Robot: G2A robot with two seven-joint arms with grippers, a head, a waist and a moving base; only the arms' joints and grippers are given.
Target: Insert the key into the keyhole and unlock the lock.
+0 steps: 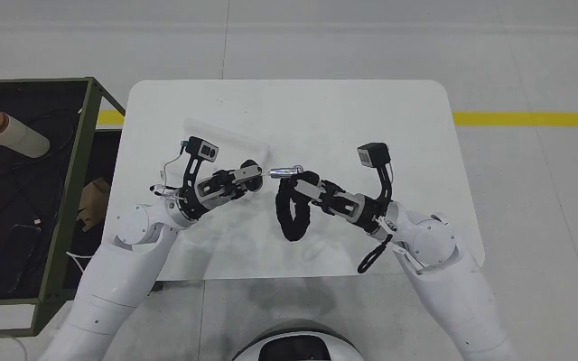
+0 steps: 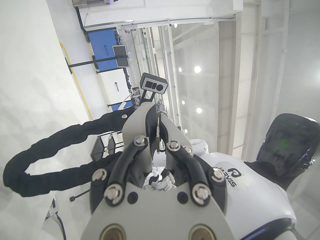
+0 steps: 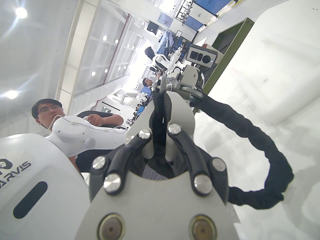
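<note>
Key pinched edge-on in left claw (top view: lock alongside).

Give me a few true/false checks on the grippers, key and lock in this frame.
1. The left gripper is shut on the key. True.
2. The cable lock lies untouched on the table. False: the right gripper is shut on it, and its loop hangs from that gripper.
3. The two grippers face each other, close together, over the white table. True.
4. The lock's cable is yellow. False: it is black.
5. A green-framed cart stands beside the table on the robot's left. True.
</note>
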